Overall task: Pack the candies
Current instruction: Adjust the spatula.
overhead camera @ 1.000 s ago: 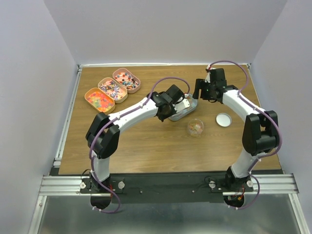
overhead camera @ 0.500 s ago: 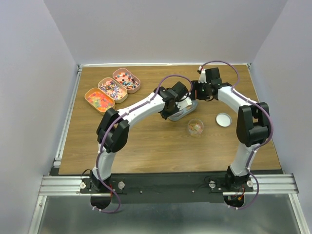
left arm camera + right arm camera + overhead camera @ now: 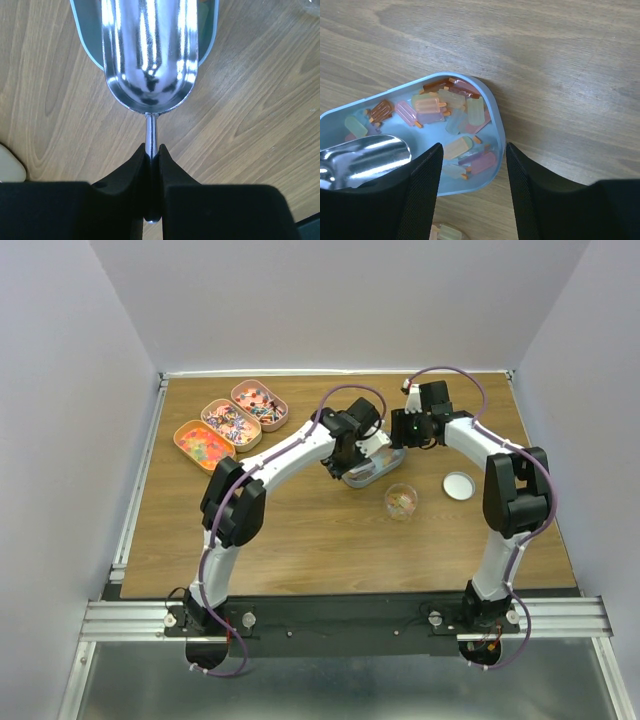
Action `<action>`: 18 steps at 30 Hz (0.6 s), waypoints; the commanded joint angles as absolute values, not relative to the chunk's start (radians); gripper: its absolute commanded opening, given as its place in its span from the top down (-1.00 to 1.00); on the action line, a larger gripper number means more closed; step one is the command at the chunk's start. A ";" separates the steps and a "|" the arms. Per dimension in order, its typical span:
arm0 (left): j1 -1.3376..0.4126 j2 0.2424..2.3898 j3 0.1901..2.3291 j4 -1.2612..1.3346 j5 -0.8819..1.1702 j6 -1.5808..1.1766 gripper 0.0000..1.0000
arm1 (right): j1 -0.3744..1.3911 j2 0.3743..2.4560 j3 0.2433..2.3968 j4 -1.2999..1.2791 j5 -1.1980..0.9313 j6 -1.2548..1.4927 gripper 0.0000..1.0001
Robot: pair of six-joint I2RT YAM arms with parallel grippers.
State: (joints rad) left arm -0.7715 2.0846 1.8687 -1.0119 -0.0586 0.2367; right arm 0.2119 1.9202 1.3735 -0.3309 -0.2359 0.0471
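The left hand (image 3: 152, 150) is pinched shut on the thin handle of a silver scoop (image 3: 150, 50). The scoop's bowl reaches out over the end of a pale blue tray (image 3: 82, 30), and the part of the bowl that shows in the left wrist view is bare and shiny. The tray sits about midway between the left and right edges of the wooden desk (image 3: 300, 530), somewhat nearer the back edge than the front. Some of the candies (image 3: 470, 112) lie loose in it: small ice-lolly shapes in pink, peach, pale green, lilac and brown, heaped toward the rounded end. The right hand (image 3: 473, 150) hangs over that same end with its jaws apart. One finger is above the inside of the tray and the other is over bare wood just outside the rim, and it has hold of nothing; whether it touches the tray cannot be told. More candies fill three oval tins (image 3: 231, 424) set in a slanting row near the back-left corner, and a few lie in a small clear cup (image 3: 401, 501) just in front of the tray. A round white lid (image 3: 459, 485) lies near the cup, toward the right edge.
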 commanded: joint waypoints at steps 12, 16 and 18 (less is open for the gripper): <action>-0.678 1.873 1.611 -0.746 0.186 0.256 1.00 | 0.181 1.792 1.397 -0.314 -0.518 0.135 -0.26; -0.666 1.833 1.549 -0.674 0.251 0.265 1.00 | 0.176 1.749 1.373 -0.313 -0.577 0.193 -0.33; -0.661 1.825 1.536 -0.660 0.262 0.264 1.00 | 0.176 1.746 1.364 -0.313 -0.554 0.236 -0.36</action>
